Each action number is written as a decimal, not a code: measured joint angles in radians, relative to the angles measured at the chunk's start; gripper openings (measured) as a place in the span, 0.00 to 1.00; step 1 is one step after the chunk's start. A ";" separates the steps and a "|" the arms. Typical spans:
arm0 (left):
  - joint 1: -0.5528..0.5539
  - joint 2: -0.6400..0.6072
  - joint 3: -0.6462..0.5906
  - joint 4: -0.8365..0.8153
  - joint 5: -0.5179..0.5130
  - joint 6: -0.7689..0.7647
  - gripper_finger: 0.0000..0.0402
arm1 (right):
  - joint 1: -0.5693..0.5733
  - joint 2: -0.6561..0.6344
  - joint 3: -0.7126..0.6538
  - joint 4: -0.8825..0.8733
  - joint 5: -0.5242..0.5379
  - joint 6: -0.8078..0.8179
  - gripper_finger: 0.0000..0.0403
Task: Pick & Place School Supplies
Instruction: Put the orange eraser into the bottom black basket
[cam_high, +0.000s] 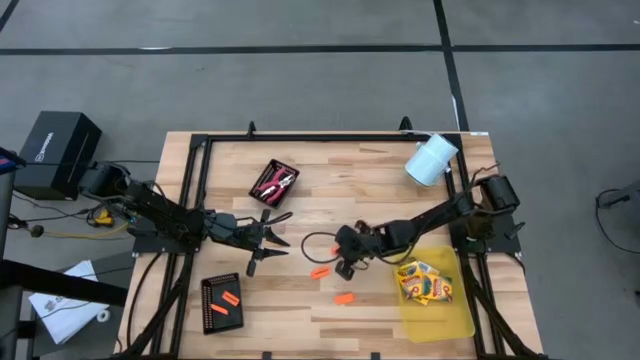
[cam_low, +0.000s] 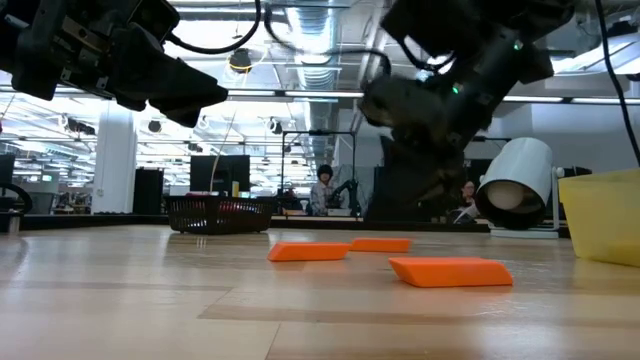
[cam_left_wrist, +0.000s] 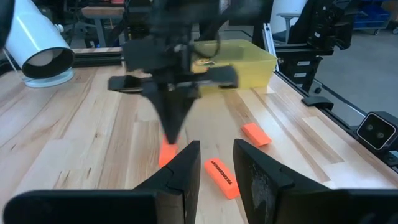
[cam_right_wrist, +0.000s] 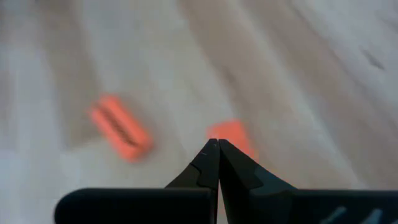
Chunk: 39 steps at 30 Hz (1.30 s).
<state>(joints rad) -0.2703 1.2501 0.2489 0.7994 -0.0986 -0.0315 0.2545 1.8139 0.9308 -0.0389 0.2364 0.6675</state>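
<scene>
Yellow bin (cam_high: 437, 310) at right edge holding crayon boxes (cam_high: 425, 284), lettering unreadable; right gripper (cam_high: 345, 262) pressed together over orange pieces (cam_high: 320, 272), left gripper (cam_high: 270, 240) spread mid-table, both empty.

- Light wood table (cam_high: 330, 300) with a black frame round its edge.
- Mesh tray (cam_high: 274, 181) holding pink-handled tools sits around 11 o'clock from the middle.
- Second mesh tray (cam_high: 222, 302) at about 8 o'clock, with two orange pieces in it.
- Loose orange pieces on the bare wood: two (cam_high: 321, 271) just below centre, one more (cam_high: 344, 298) near 6 o'clock.
- Yellow bin (cam_high: 447, 318) with crayon boxes at 4 o'clock.
- White desk lamp with its shade tipped over at 1 o'clock.
</scene>
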 joint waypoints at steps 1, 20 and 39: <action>0.000 0.000 0.000 0.002 0.000 0.000 0.22 | -0.005 -0.003 -0.001 -0.030 0.004 0.003 0.00; 0.000 0.000 0.000 -0.004 0.000 0.000 0.22 | -0.026 -0.009 -0.003 -0.086 -0.029 0.014 0.00; 0.000 0.000 0.000 -0.006 0.000 0.000 0.22 | -0.035 0.025 0.001 -0.077 -0.049 0.032 0.00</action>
<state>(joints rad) -0.2707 1.2500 0.2489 0.7929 -0.0987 -0.0315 0.2192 1.8386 0.9318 -0.1156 0.1873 0.6998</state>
